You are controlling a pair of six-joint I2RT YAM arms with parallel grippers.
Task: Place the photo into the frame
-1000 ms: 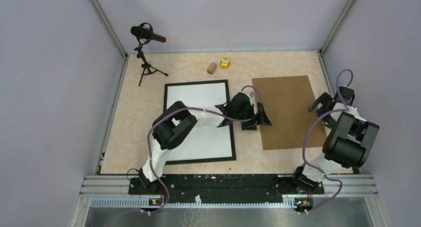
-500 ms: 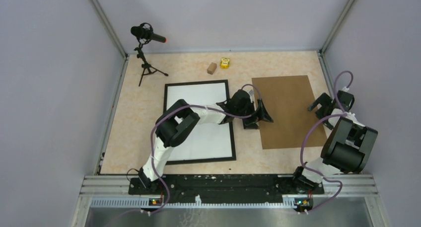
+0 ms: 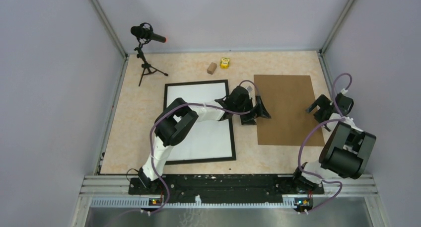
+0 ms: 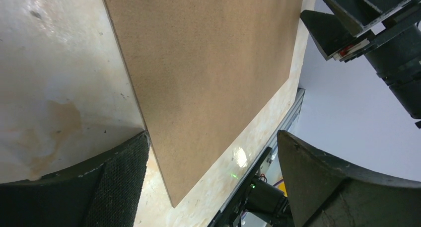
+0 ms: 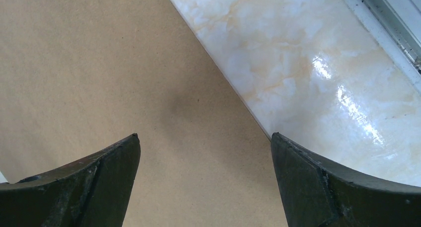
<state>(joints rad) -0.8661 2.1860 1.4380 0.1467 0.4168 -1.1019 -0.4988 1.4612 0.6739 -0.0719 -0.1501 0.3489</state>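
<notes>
On the left the frame shows only its white inside, so the photo isn't in yet, & L gripper (image 4: pixel 212 137) & R gripper (image 5: pixel 204 135), both wide open, press the brown board (image 3: pixel 285 108), the photo, between them & are already moving it.

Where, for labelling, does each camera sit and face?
Top external: above, behind the bases, looking down at the table; both arms show.
Left wrist: behind the left gripper, facing the left edge of the brown board; open fingers show.
Right wrist: behind the right gripper, facing down at its right edge; open fingers show.
Shared: all see the board.
</notes>
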